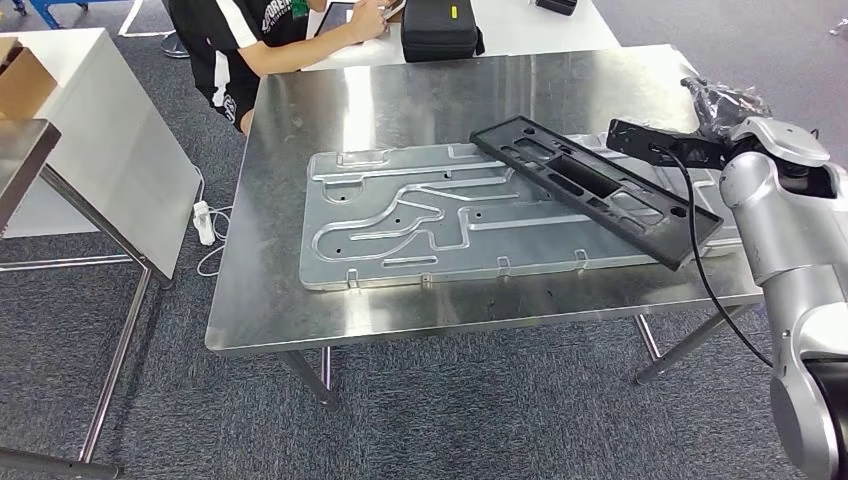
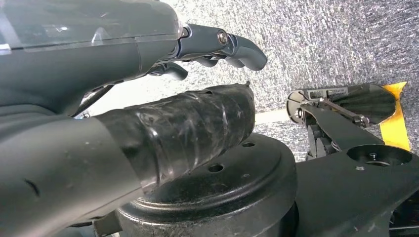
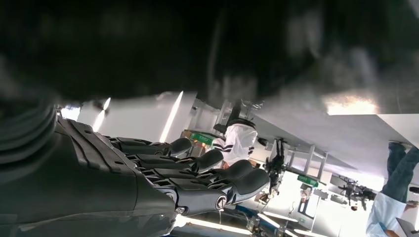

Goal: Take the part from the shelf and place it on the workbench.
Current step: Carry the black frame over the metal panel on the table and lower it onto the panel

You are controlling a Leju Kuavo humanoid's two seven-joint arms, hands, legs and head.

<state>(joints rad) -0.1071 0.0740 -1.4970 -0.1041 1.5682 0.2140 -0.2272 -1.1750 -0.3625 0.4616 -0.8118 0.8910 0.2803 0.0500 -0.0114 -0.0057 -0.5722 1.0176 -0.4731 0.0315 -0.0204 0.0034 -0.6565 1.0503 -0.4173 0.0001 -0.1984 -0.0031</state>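
The part (image 1: 598,186), a long black plastic frame with cut-outs, lies slanted across the right side of the steel workbench (image 1: 300,300). Its far end stands out past a big aluminium plate (image 1: 400,215) and its near end is over the plate. My right arm (image 1: 775,200) reaches in from the right to the part's far side. In the right wrist view my right hand (image 3: 197,173) has its fingers stretched out, with a dark blurred mass, the part, close against the thumb side. My left hand (image 2: 148,98) hangs beside my body, fingers loosely bent, holding nothing.
A person (image 1: 250,40) sits at a white table behind the workbench, next to a black case (image 1: 440,28). A steel shelf frame (image 1: 60,200) and a white board stand to the left. A power strip (image 1: 203,222) lies on the grey carpet.
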